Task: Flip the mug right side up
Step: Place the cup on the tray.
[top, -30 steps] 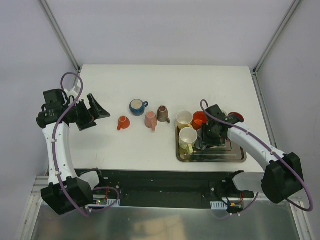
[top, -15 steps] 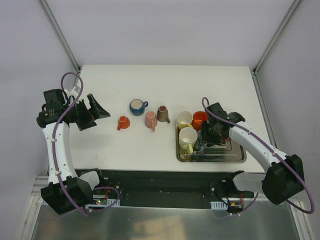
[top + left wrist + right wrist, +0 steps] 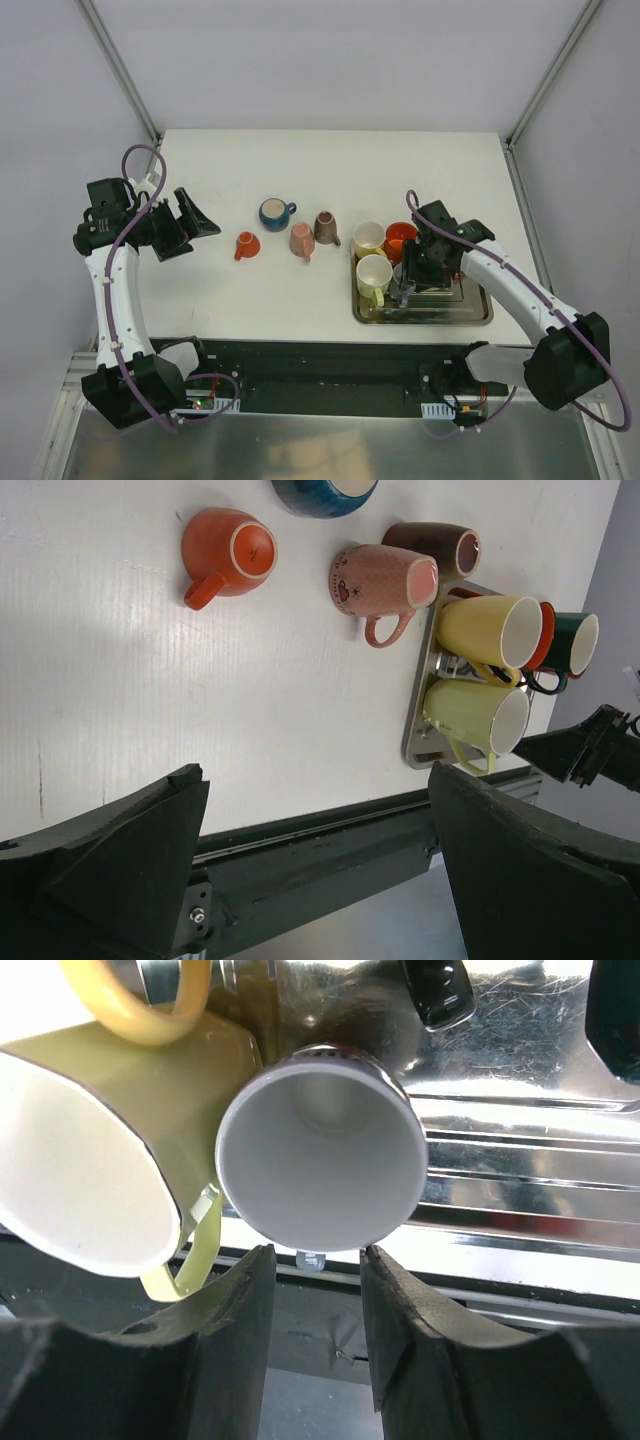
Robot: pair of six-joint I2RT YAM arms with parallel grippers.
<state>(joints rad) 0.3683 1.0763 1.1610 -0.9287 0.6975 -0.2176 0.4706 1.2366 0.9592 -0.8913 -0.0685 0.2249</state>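
A grey mug [image 3: 320, 1150] with a white inside stands mouth-up on the metal tray [image 3: 540, 1110]; its small handle [image 3: 311, 1258] points at my right gripper [image 3: 316, 1255]. That gripper is open, with one finger on each side of the handle and a gap on both sides. In the top view the right gripper [image 3: 412, 283] hangs over the tray [image 3: 470, 310] and hides this mug. Far to the left, my left gripper [image 3: 195, 228] is wide open and holds nothing. It is also open in its own view [image 3: 318, 780].
A pale green mug [image 3: 90, 1150] leans beside the grey one, and a yellow mug [image 3: 369, 238] and an orange-red mug [image 3: 399, 238] share the tray. On the table are an upside-down orange mug [image 3: 246, 245], a blue mug [image 3: 274, 213], a pink mug [image 3: 302, 240] and a brown mug [image 3: 326, 228].
The right gripper's jaws have parted a little around the grey mug's handle, and the right arm has risen slightly. The left arm has not moved.
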